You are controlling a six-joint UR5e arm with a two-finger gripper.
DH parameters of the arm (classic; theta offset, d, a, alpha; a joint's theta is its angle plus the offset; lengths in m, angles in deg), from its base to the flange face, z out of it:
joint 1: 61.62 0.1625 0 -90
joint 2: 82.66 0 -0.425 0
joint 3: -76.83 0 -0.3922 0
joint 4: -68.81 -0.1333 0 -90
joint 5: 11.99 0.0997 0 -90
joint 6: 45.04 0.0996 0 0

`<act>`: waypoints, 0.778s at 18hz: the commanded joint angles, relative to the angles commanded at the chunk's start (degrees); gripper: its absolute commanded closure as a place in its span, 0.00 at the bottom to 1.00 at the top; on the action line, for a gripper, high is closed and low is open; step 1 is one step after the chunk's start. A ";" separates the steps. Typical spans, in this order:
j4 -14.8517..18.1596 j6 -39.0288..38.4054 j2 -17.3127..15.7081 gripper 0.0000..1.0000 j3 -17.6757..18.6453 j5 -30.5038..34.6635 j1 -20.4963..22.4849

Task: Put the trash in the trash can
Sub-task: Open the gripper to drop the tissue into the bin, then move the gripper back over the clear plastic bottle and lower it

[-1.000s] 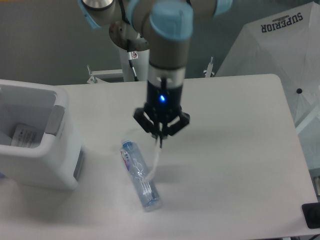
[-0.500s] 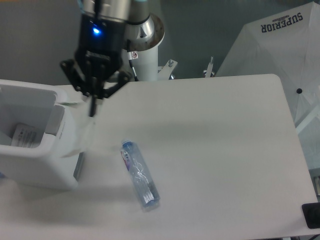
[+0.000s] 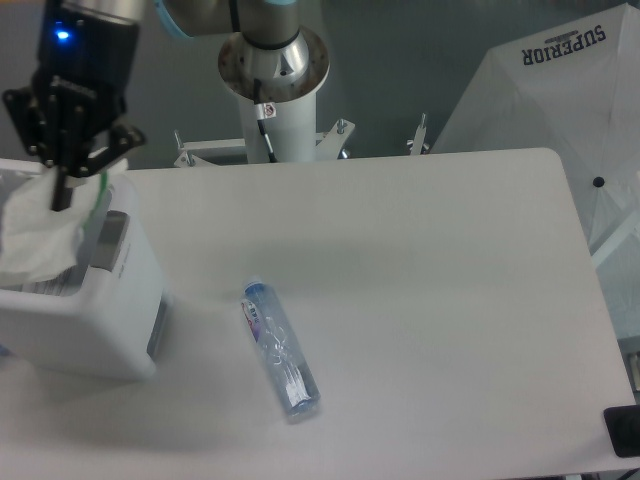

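Observation:
My gripper (image 3: 63, 190) hangs over the white trash can (image 3: 120, 320) at the left edge, shut on a crumpled white wrapper (image 3: 40, 232) with a green stripe. The wrapper dangles from the fingers above the bin's opening, right by the grey panel on its rim. A slim clear plastic bottle (image 3: 281, 350) with a bluish label lies on its side on the white table (image 3: 420, 300), to the right of the bin and well away from the gripper.
The arm's white base post (image 3: 275, 100) stands behind the table's far edge. A white umbrella-like canopy (image 3: 560, 100) with "SUPERIOR" printed on it sits past the right edge. A black object (image 3: 623, 430) rests at the lower right corner.
The gripper has carried the wrapper from beside the bottle at the table's middle leftward and up, to above the trash can. The bottle has not moved.

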 joint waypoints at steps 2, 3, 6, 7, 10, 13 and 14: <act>-0.09 0.53 0.18 1.00 0.17 0.00 -0.79; -0.09 0.62 0.18 1.00 0.26 0.09 -1.32; -0.09 0.62 0.09 1.00 1.23 0.09 -1.76; -0.17 0.96 0.18 0.98 1.75 0.09 -1.85; -0.18 6.75 -0.17 0.76 2.90 0.09 -1.94; -0.26 8.88 -0.87 0.61 4.13 0.09 -2.11; -0.18 8.88 -1.05 0.46 4.39 0.17 -2.11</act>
